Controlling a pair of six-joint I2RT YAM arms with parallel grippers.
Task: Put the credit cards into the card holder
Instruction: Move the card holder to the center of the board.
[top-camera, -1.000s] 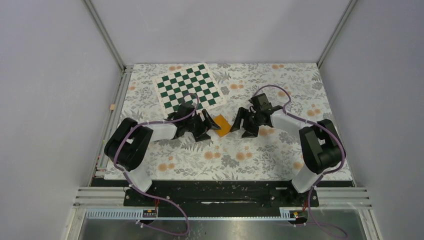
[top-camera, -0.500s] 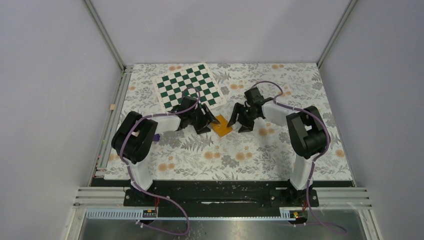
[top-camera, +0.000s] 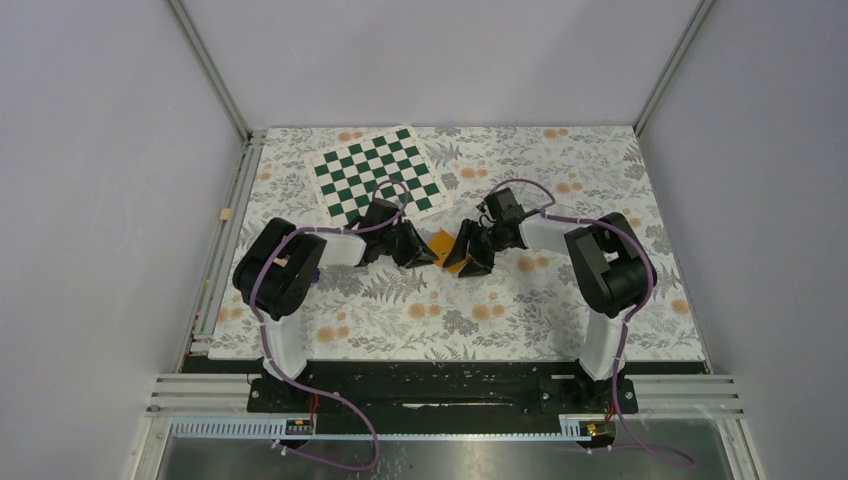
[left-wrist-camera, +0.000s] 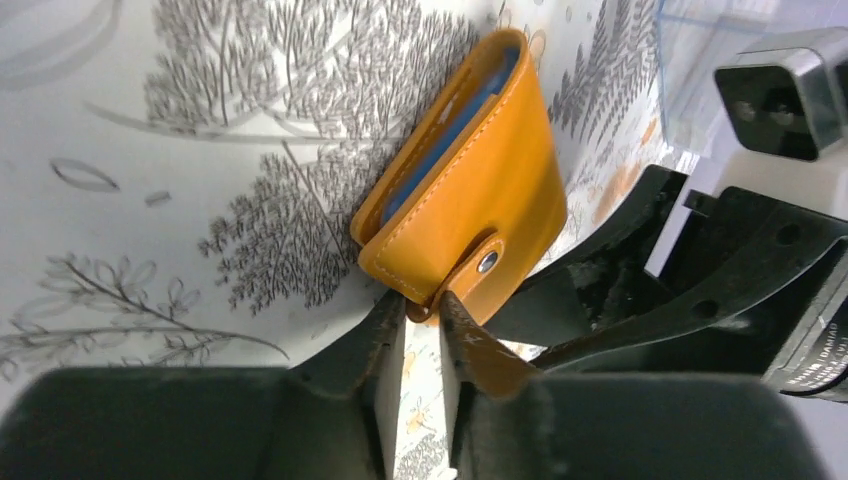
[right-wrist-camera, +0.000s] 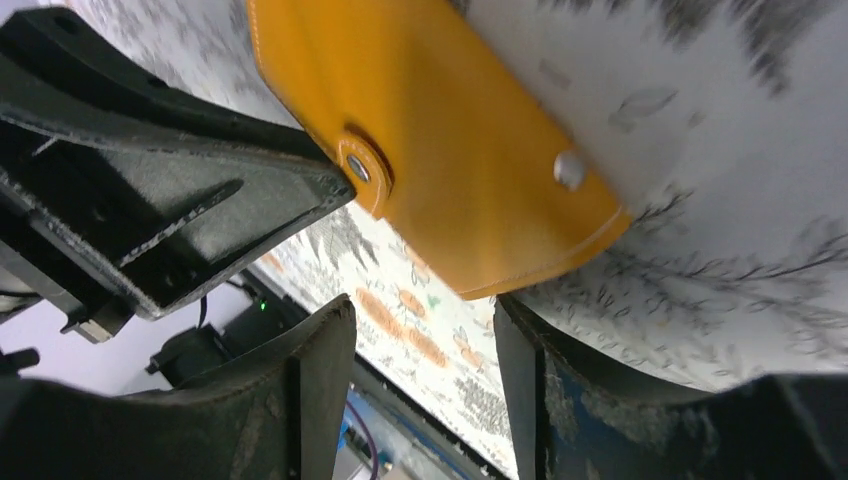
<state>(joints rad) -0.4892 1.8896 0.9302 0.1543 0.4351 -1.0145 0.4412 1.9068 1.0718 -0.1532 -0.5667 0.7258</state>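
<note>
Card holder (top-camera: 441, 245) sits mid-table, right between the two grippers, and it's a tight squeeze out there! Biggest thing around is the table (top-camera: 520, 310) under its grey fern-and-flower cloth, then the green-and-white chessboard (top-camera: 377, 180) lying tilted at the far left, just beyond the left arm and apart from the holder. Both black arms fold in toward the centre and cover much of the holder from above, so only slivers of orange show between them. Up close, the card holder (left-wrist-camera: 470, 190) is a small orange leather wallet with stitched edges, folded over but gaping along one side, light blue showing inside; whether that blue includes a card, can't tell. A short strap (left-wrist-camera: 468, 275) wraps its edge and carries a metal snap (left-wrist-camera: 487, 262). The left gripper (left-wrist-camera: 420, 305) comes in low with its fingers nearly together, pinching the tip of that strap. The right gripper (right-wrist-camera: 422, 310) faces it from the other side, fingers spread wide and holding nothing, the holder's rounded corner (right-wrist-camera: 450, 150) lying just beyond the gap between them.
</note>
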